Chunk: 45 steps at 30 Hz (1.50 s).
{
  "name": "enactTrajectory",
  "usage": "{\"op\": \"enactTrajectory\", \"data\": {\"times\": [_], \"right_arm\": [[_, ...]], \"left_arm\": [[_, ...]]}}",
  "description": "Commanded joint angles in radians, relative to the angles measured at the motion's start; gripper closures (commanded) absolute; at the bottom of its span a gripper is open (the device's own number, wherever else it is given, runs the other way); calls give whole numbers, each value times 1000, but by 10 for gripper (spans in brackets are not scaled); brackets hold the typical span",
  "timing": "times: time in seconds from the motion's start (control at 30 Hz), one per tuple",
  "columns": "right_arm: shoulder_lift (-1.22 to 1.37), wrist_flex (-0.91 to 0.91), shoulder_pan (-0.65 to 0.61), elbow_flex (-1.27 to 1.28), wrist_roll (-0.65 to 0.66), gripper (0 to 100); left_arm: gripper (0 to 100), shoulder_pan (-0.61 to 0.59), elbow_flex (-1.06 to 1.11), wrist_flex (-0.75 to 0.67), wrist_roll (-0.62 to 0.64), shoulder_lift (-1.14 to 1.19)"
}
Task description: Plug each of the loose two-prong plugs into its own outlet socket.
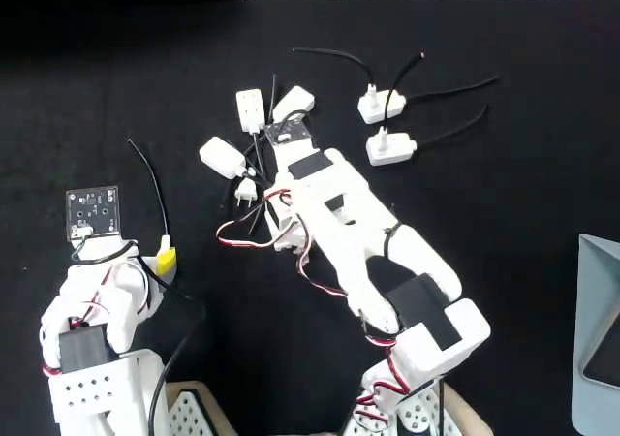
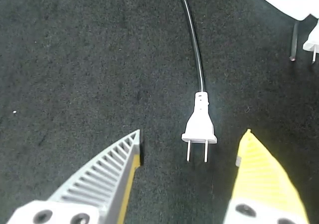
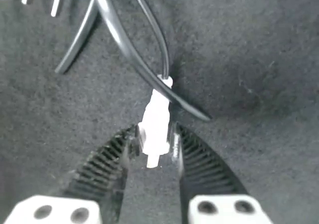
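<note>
Well, right gripper (image 3: 152, 152) is partly open around a small white two-prong plug (image 3: 155, 122) w/ black cord, seemingly near mid table (image 1: 504, 213). Left gripper (image 2: 192, 134) gapes wide, another white plug (image 2: 199, 128) lying btw. its fingers (image 2: 259, 174) — nearer the left edge.

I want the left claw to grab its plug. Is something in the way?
No, nothing visible is. The plug lies on bare black cloth, in the gap between the fingertips of the open left gripper, with its prongs pointing back at the gripper. Its cable trails away on the far side.
</note>
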Motion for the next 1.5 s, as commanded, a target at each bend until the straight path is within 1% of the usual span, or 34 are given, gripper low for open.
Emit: {"op": "enactTrajectory", "data": {"times": [0.0,0.2,0.27,0.33,0.37,0.53,0.7,0.73,0.83,1.03,1.23,1.4,1.47], "right_arm": [[1,-9,18,-48,-17,899],[45,-9,18,-54,-17,903],[70,-11,18,-68,-17,933],[87,-8,20,-96,-17,985],[91,-2,20,-105,-17,987],[93,25,29,-137,-17,975],[97,81,29,-171,-18,876],[94,81,29,-171,-25,871],[99,77,29,-188,-69,871],[102,72,29,-219,-72,871],[119,23,32,-188,-72,874],[147,18,52,-193,-68,972],[151,21,60,-193,-68,977]], "left_arm": [[694,-13,-4,-21,-2,-6],[694,-13,-4,-21,-2,-6],[694,-13,-4,-21,-2,-6],[694,-13,-4,-21,-3,-6],[694,-13,-4,-21,-3,-6],[694,-13,-4,-21,-3,-6],[694,-13,-4,-21,-3,-6],[694,-13,-4,-21,-3,-6],[694,-13,-4,-21,-3,-6],[694,-13,-4,-21,-3,-6],[694,-13,-4,-21,-3,-6],[694,-13,-2,-21,-3,-6],[694,-13,-2,-21,-3,-6]]}}
